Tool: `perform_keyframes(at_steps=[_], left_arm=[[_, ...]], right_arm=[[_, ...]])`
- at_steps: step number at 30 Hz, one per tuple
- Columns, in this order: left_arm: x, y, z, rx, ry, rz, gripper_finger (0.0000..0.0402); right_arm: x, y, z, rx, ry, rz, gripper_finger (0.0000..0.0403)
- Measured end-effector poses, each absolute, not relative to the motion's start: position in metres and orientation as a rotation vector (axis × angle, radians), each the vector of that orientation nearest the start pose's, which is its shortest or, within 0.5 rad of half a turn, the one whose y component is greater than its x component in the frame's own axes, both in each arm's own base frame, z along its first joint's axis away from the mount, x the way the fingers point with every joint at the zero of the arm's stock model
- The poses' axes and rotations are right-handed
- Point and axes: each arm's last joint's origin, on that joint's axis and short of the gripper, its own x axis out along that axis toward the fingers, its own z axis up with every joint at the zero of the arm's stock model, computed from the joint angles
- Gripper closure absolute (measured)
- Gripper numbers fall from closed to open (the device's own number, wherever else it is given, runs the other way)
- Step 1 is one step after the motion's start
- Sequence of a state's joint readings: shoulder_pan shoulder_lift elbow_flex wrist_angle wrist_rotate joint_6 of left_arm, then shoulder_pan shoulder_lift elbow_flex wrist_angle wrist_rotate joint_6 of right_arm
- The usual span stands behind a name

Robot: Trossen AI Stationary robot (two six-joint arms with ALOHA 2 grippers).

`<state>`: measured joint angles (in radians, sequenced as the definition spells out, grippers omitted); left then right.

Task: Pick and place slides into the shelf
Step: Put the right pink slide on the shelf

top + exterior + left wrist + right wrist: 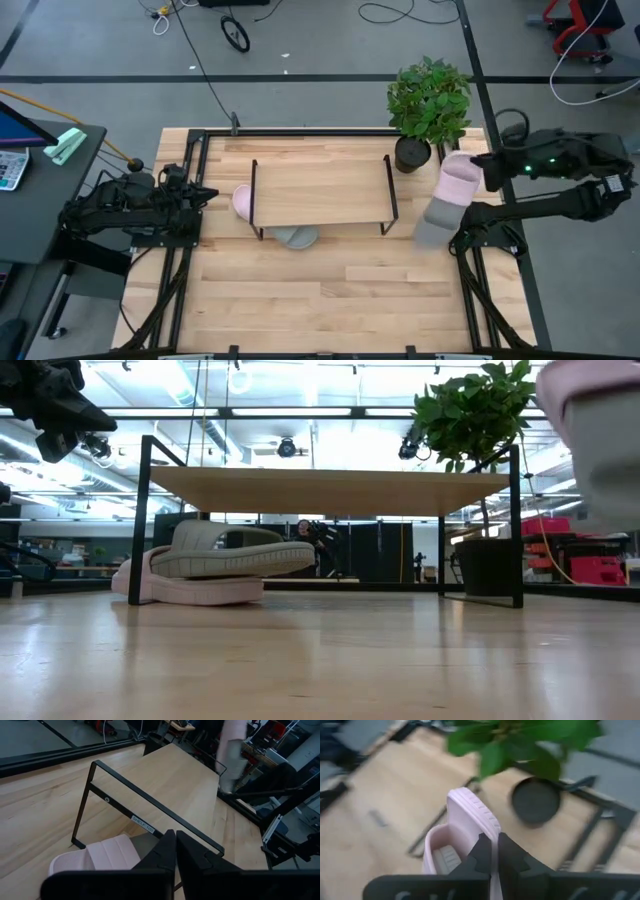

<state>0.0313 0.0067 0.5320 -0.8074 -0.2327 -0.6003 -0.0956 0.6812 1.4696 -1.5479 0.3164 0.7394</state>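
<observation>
At right of the high view, right pincer (478,172) pinches a pink slide (458,180) lifted beside the plant (430,98), likely for carrying to the shelf (320,190), while left pincer (207,193), pressed together and empty, waits at frame left near the two slides under the shelf (275,222).

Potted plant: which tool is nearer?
Right. The right tool is just beside the potted plant, shut on a pink slide. The left tool sits across the shelf, at the table's far left.
</observation>
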Motion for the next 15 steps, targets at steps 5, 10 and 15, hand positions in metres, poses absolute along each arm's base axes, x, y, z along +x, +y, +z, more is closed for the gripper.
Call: perform_keyframes(at_steps=[5, 10, 15], left_arm=[[0.030, 0.008, 0.253, -0.563, 0.191, 0.347, 0.0379], [0.030, 0.008, 0.253, -0.580, 0.188, 0.350, 0.0386], [0.030, 0.008, 0.253, -0.602, 0.185, 0.352, 0.0393]], right_arm=[[0.032, -0.008, 0.426, 0.658, 0.604, -0.498, 0.0391], [0.061, -0.008, 0.416, 0.598, 0.775, -0.465, 0.0391], [0.080, -0.004, 0.427, 0.513, 0.794, -0.404, 0.0391]])
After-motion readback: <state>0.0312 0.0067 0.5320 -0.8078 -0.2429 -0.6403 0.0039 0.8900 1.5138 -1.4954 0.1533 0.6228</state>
